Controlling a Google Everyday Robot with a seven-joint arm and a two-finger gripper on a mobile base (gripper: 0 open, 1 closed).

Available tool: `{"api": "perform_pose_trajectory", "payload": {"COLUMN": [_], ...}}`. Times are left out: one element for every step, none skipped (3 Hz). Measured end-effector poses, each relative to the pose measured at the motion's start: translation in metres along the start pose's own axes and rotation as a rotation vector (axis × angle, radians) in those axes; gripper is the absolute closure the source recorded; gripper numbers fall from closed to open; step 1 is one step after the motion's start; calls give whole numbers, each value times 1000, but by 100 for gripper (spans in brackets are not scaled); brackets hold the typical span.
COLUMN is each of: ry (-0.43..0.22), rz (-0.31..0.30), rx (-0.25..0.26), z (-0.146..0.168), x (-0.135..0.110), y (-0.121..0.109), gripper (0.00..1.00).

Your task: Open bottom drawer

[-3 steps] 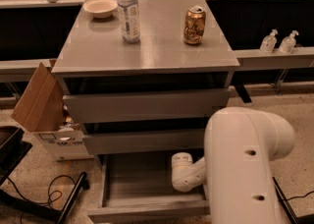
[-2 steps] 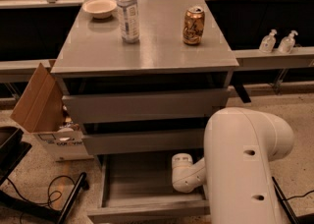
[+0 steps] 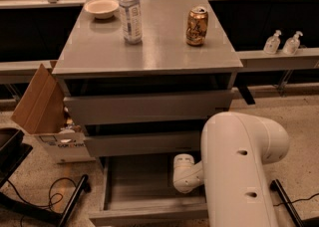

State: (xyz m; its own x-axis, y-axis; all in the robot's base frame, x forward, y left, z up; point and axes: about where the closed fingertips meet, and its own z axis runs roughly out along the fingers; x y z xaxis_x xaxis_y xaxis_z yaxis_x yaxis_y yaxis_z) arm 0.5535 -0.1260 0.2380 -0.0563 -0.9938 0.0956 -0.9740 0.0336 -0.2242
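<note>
Centrally, in the camera view, a grey desk (image 3: 164,52) with three drawers is seen. On its top a pale bowl (image 3: 102,8) is set at the rear left, a clear water bottle (image 3: 130,12) stands upright beside it, and a gold can (image 3: 197,26) stands upright to the right, apart from the bottle. The two upper drawer fronts (image 3: 147,107) are seen pushed in. The bottom drawer (image 3: 139,188) is pulled out towards the camera, and its plain grey tray is exposed. The gripper (image 3: 183,175) is held low over the tray's right part, at the end of the large white arm (image 3: 239,171); whether it is apart or together cannot be told. A cardboard box (image 3: 39,102) is seen left of the desk.
</note>
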Motion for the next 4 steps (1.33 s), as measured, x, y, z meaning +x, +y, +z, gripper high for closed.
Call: {"api": "perform_pose_trajectory", "payload": {"ry": [-37,-50,-71,-122], "rz": [-13,-33,-55,-43], "rx": [-10,-33,-103,-215], "z": [21,47,79,105], "x": [-17,-30,-41,-37], "y": [-3,3,31,81], "gripper": [100,100,100,100]}}
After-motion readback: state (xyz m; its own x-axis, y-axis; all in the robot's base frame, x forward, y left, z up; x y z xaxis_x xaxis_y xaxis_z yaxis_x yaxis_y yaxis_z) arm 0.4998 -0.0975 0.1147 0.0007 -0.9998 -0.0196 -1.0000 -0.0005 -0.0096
